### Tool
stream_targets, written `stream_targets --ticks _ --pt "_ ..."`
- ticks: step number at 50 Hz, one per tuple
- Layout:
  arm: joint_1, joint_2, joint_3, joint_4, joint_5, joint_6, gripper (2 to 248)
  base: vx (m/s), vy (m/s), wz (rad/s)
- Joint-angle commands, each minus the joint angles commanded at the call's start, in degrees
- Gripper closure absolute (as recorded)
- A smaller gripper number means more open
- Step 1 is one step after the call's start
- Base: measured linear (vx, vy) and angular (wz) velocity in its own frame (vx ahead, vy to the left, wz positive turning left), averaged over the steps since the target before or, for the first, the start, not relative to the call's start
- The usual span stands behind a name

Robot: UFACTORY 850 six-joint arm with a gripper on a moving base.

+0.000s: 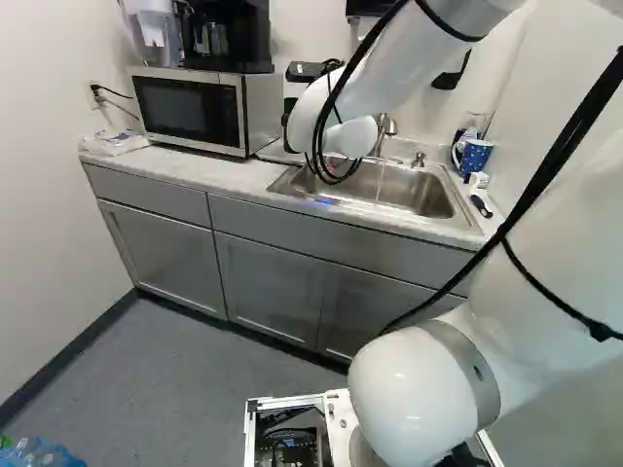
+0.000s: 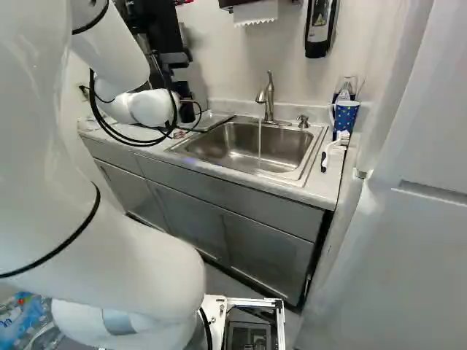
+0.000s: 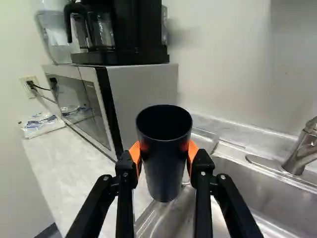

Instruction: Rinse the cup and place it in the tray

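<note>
Lighting bright and diffuse. Glare noted on stainless-steel sink (image 2: 219, 144) and glossy white arm (image 1: 414, 399). Soft shadow on wall (image 3: 198, 49) beside coffee maker (image 3: 138, 29). Floor (image 1: 195, 389) dimmer than countertop (image 1: 204, 170). Cup (image 3: 164, 163) interior deeply shaded.

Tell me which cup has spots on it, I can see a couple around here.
The blue mug beside the sink: it has pale spots and a handle. The dark cup in the gripper is plain.

Cup (image 3: 163, 168): plain black. Pads (image 3: 134, 152): orange. Arm (image 1: 414, 399): white. Mug (image 2: 346, 117): blue, pale dots. Microwave (image 3: 141, 91): silver, dark door. Coffee maker (image 3: 138, 29): black. Cabinets (image 1: 268, 292): grey. Floor (image 1: 185, 389): grey. Counter (image 3: 64, 163): whitish, faint grey mottling. Sink (image 2: 281, 149): silver.
</note>
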Motion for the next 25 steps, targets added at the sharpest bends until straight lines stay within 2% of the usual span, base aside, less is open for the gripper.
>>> stream_targets --ticks 25 --pt "-4.52 1.25 1.16 0.0 0.0 0.0 139 0.0 0.0 0.0"
